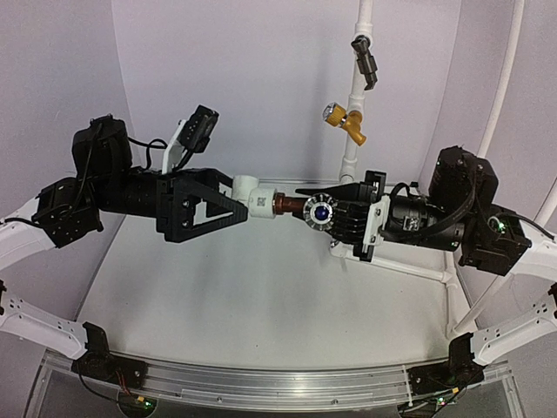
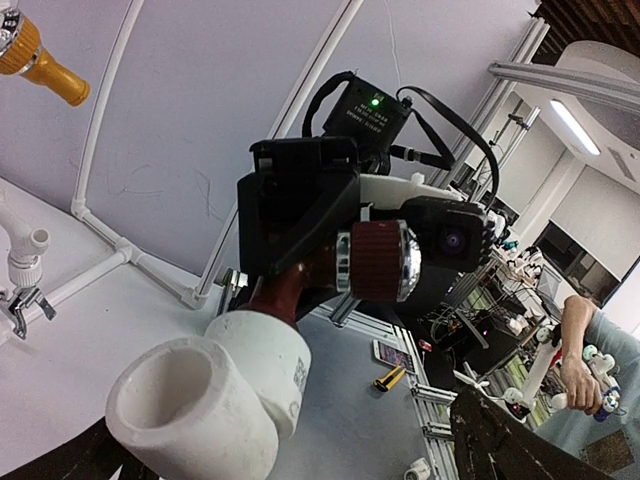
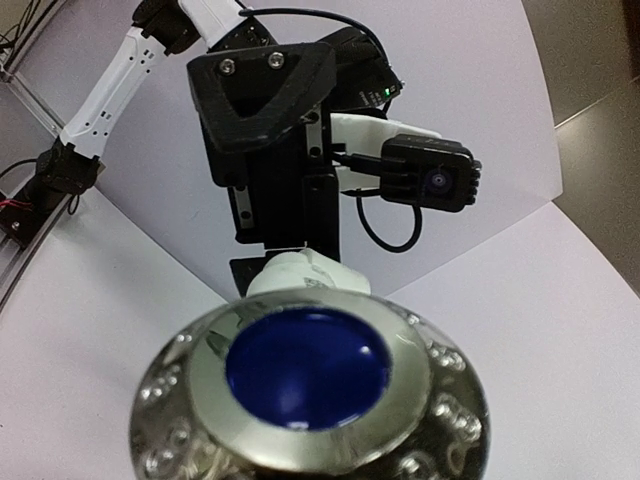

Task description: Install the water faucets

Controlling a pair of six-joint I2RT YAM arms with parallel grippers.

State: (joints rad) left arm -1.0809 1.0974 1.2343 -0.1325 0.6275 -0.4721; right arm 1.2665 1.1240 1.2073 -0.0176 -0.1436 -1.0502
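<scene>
The right gripper (image 1: 335,211), centre-right of the top view, is clamped on the water faucet (image 1: 291,206). The faucet's long axis runs level toward frame left, its stem meeting the white elbow fitting (image 1: 254,198). The left gripper (image 1: 237,195) stands spread wide around that elbow, gripping nothing, and looks best placed to take it.

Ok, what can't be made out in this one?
- Right wrist: knob fills the foreground, hiding how the right gripper holds the faucet.
- Left wrist: bottom edge crops the left gripper; contact with the elbow unclear.
- Top: thread depth between faucet and elbow too small to tell.
</scene>
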